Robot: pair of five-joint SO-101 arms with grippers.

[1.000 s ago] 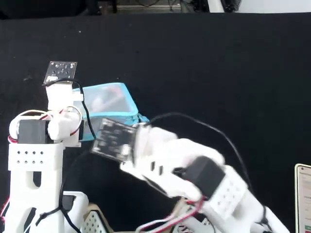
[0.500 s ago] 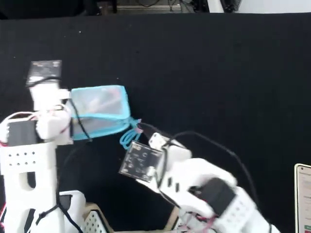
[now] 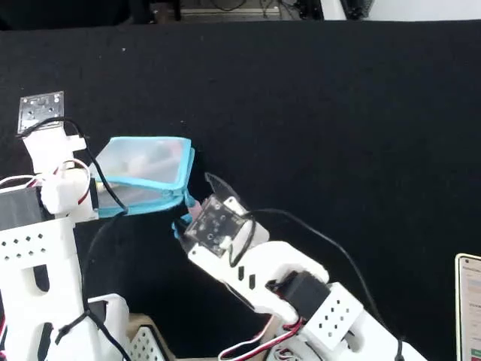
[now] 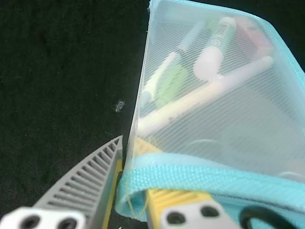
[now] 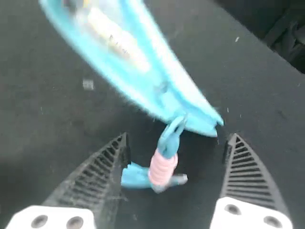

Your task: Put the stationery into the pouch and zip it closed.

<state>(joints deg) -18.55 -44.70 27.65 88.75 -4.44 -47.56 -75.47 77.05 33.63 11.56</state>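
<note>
At the left, our left gripper (image 4: 131, 160) was clamped on the left end of the pouch (image 3: 146, 169), its jaws pinching the blue zip band. The pouch sat over the left part of the black table (image 3: 338, 113), with the pens (image 4: 205, 95) already showing through its clear wall. Further right, the zip pull (image 5: 162, 169), a blue cord with a pink bead, dangled off the pouch's right corner. Our right gripper (image 5: 179, 138) stood wide open around it, holding nothing, one jaw on either side and neither touching. We could not tell how far the zip had been run. We judged two risks: the slack cord might swing aside and leave the jaws closing on air, and a hard tug might drag the band out of our left pinch, which held only one end.
</note>
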